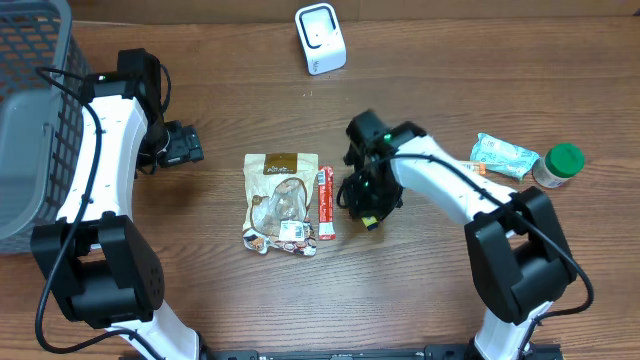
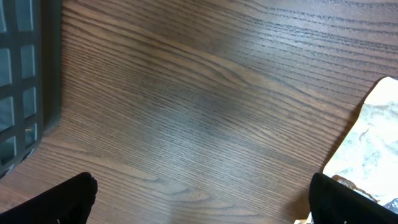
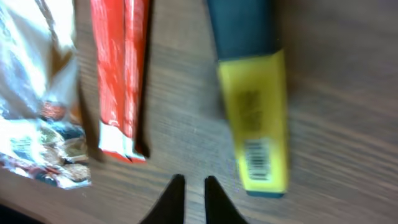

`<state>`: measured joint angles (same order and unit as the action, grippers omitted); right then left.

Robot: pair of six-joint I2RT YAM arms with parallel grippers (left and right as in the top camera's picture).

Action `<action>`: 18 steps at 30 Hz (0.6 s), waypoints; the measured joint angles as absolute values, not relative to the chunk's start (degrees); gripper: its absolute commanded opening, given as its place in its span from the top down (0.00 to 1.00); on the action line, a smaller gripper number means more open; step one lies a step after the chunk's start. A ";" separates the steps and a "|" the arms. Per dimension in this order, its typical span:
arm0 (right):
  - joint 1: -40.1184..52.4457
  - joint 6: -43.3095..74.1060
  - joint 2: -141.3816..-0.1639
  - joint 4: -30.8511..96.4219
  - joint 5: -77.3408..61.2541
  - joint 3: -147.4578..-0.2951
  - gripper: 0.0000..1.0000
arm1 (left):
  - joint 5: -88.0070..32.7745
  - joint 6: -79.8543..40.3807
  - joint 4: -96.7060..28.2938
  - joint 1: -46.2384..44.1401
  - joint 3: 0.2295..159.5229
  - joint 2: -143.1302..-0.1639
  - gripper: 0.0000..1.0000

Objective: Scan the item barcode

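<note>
A yellow item with a dark teal end (image 3: 252,118) lies flat on the wood, its barcode facing up near the yellow end. My right gripper (image 3: 194,186) hangs just left of it, jaws nearly touching with nothing between them. From overhead, that gripper (image 1: 362,205) covers most of the item, and only a yellow corner (image 1: 372,223) shows. The white barcode scanner (image 1: 320,38) stands at the back of the table. My left gripper (image 1: 185,143) is wide open over bare wood, its dark fingertips (image 2: 68,199) far apart.
A red stick pack (image 1: 326,202) and a brown-and-clear snack bag (image 1: 281,200) lie left of the right gripper. A grey basket (image 1: 30,120) fills the far left. A teal packet (image 1: 503,154) and a green-lidded jar (image 1: 558,165) sit at the right.
</note>
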<state>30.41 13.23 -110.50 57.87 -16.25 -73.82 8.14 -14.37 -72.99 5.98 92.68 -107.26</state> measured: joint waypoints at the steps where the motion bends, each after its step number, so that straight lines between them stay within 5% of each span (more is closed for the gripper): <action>1: 30.74 13.50 -110.50 57.19 -16.34 -72.75 0.91 | 8.12 -14.37 -72.99 5.98 92.68 -107.26 0.00; 18: 26.52 19.33 -109.45 39.57 4.86 -67.55 0.85 | 8.12 -14.37 -73.01 5.98 92.68 -107.26 0.00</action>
<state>26.52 19.33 -109.45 39.57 4.86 -67.55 8.12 -14.37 -73.01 5.98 92.68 -107.26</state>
